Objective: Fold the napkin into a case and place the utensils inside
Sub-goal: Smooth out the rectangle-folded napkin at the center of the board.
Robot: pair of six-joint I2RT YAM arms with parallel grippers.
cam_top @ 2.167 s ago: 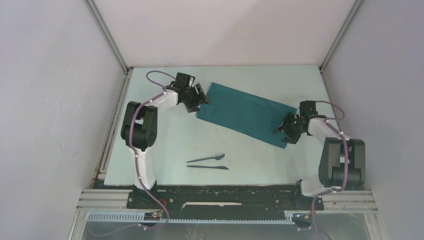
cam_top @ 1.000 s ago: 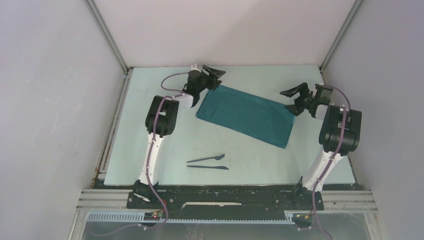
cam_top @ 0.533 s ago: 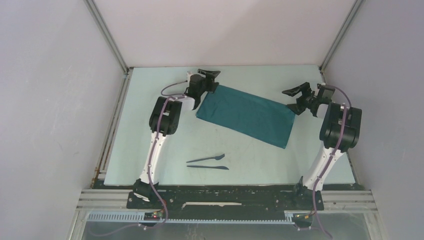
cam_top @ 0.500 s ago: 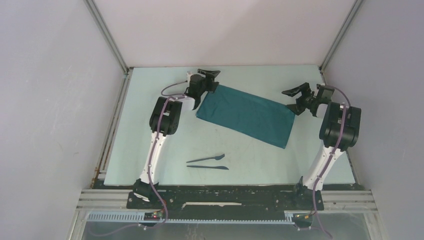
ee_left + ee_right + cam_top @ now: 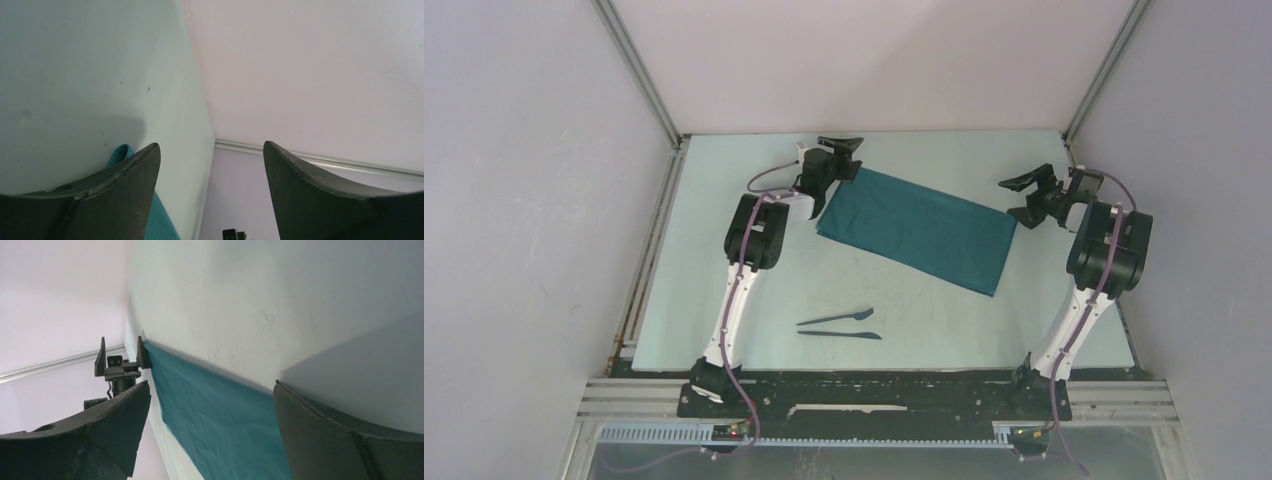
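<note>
The napkin (image 5: 914,228) lies flat as a slanted rectangle on the far half of the table (image 5: 724,270). My left claw (image 5: 850,158) gapes empty at its far left corner, and my right claw (image 5: 1022,198) gapes empty off its right end. The utensils (image 5: 839,325) lie nearer, close together.

This is a robotics lab test cell. Plain pale wall panels (image 5: 874,60) in aluminium framing (image 5: 642,75) box in a bare light surface (image 5: 944,320). The left arm (image 5: 736,290) and right arm (image 5: 1089,300) are bolted to a black base plate (image 5: 904,388) beside a slotted cable duct (image 5: 874,438).
</note>
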